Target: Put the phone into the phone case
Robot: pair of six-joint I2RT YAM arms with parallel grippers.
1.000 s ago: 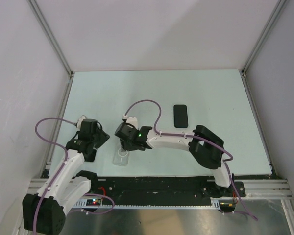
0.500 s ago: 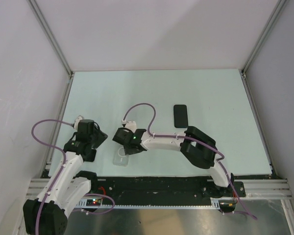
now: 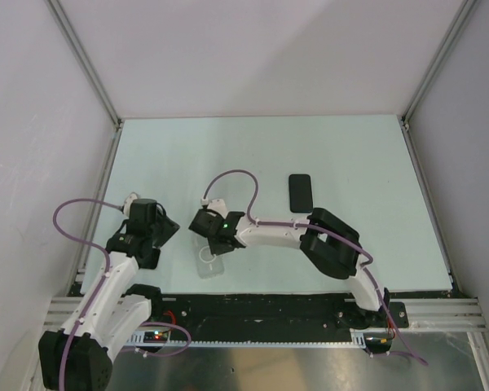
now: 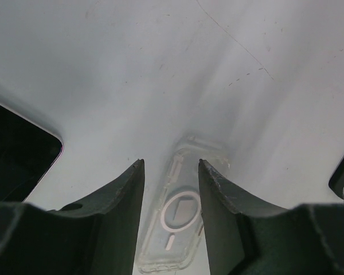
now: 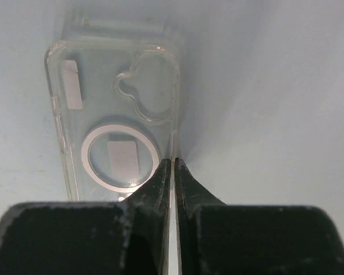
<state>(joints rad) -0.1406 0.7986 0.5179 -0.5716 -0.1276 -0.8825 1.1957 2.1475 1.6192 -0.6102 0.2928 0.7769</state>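
Near the front edge of the table (image 3: 350,147) is the case (image 5: 112,86); the right gripper (image 5: 172,164) pinches its side wall. The left gripper (image 4: 170,164) hangs beside it, jaws apart, holding nothing. Farther back lies the phone (image 3: 301,192), well apart.

My right arm (image 3: 277,235) reaches leftward from its base, elbow folded close to the base, forearm low and nearly level, wrist turned down. My right fingers (image 5: 155,195) are pressed together, pinching the thin side wall of the case (image 5: 112,109) between their tips. My left arm (image 3: 106,281) leans forward from its base, wrist angled toward my right one, near it but apart. My left fingers (image 4: 117,223) stand partly spread, gripping nothing.
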